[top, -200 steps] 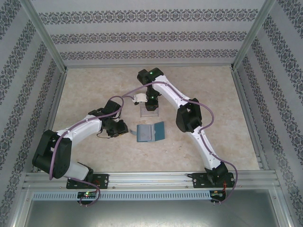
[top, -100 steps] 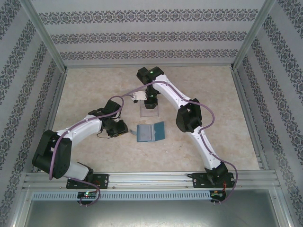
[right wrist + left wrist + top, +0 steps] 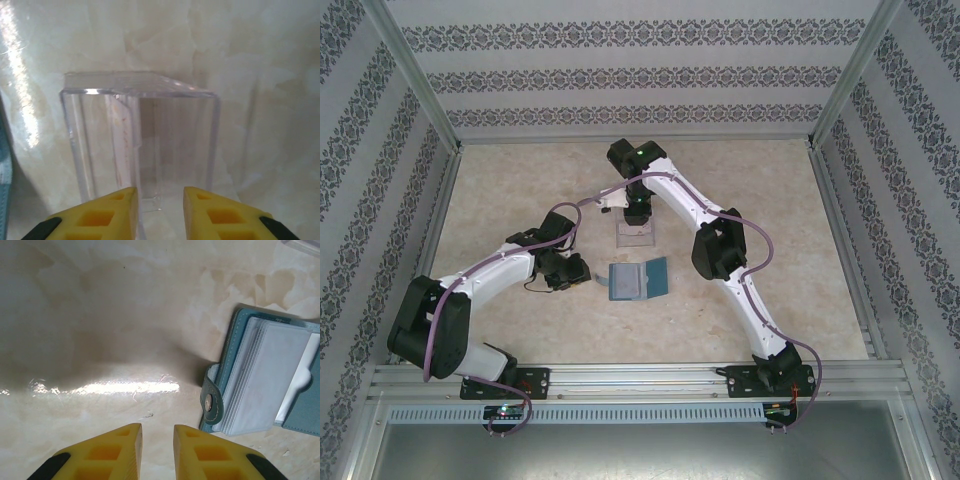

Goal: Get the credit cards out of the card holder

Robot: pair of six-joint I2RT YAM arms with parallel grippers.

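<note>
Left gripper [image 3: 157, 442]: I am holding my fingers slightly apart, gripping nothing.
Right gripper [image 3: 159, 207]: I am hovering, fingers parted and empty, by the clear tray [image 3: 140, 135].
Card holder [image 3: 262, 382]: lying open near frame centre.

At twelve o'clock of the card holder [image 3: 637, 280] stands the clear tray [image 3: 635, 236], while bare table [image 3: 640, 330] opens at six
</note>
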